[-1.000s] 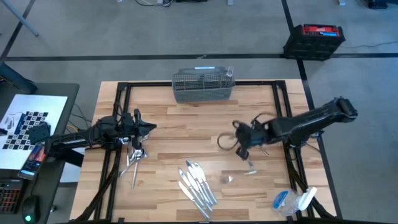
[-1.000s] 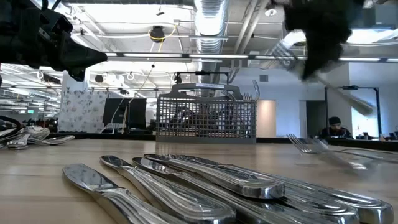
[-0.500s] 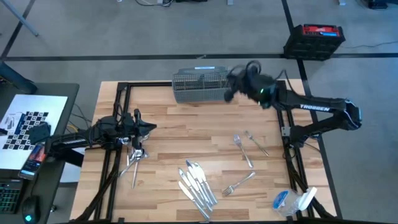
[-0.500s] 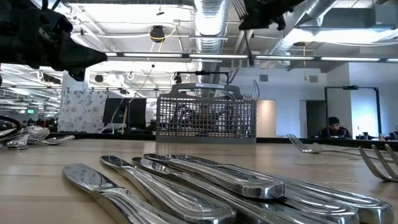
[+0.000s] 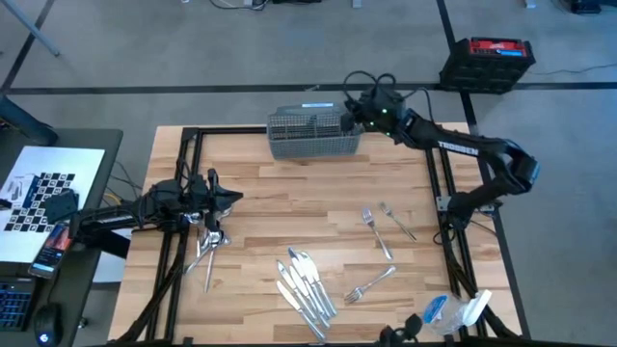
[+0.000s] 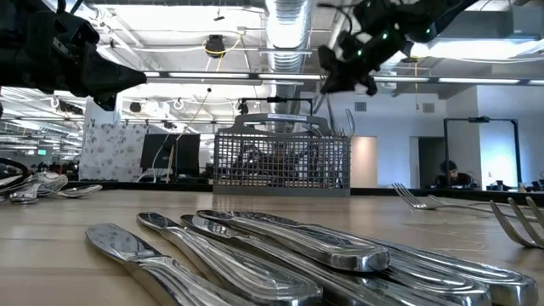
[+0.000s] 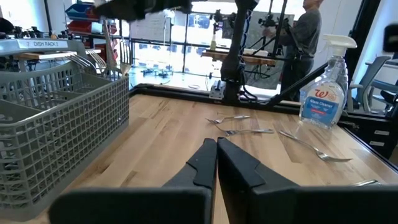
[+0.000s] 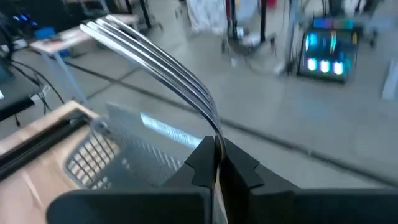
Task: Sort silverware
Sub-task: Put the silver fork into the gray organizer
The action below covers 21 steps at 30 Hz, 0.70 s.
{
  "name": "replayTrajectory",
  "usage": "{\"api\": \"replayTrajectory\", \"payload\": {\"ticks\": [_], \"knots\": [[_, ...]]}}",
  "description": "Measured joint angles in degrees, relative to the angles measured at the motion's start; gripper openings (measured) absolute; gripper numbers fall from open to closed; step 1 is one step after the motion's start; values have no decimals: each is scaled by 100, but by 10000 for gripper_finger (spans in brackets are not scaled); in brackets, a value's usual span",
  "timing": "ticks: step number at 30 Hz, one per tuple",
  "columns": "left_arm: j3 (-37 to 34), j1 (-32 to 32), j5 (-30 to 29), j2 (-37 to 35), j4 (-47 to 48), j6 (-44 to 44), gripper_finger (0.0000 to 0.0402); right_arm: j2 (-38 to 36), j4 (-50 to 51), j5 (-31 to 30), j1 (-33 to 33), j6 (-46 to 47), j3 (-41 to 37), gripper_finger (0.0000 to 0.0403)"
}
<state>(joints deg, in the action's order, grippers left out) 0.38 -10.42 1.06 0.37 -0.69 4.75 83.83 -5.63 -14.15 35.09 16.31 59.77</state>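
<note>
mostly hidden: fork (image 8: pixel 155 62) handle inside clamped right pincer (image 8: pixel 216 155), above basket (image 5: pixel 313 133)

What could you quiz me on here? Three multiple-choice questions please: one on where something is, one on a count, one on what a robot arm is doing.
1. Where is the grey basket?
A. at the table's far edge
B. among the knives
C. on the floor

2. How many forks lie loose on the table's right part?
A. one
B. three
C. six

3. What are the right gripper's fingers doing?
A. spread wide, empty
B. shut on a fork
C. resting on the table

Answers: 1 A, the high view shows it at the far edge. 2 B, three forks lie there. 3 B, tines jut from the closed fingers over the basket.
</note>
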Motion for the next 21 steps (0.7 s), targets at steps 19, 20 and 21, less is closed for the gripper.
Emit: {"api": "replayTrajectory", "payload": {"ticks": [19, 20, 21], "knots": [[0, -2, 2, 0, 0, 0, 0, -2093, 4290, 1975, -948, -277, 938, 219], [0, 0, 2, 0, 0, 0, 0, -2121, 4771, 1873, -1196, -137, 935, 220], [0, -2, 2, 0, 0, 0, 0, -2130, 5233, 1720, -1459, 15, 922, 220]]}}
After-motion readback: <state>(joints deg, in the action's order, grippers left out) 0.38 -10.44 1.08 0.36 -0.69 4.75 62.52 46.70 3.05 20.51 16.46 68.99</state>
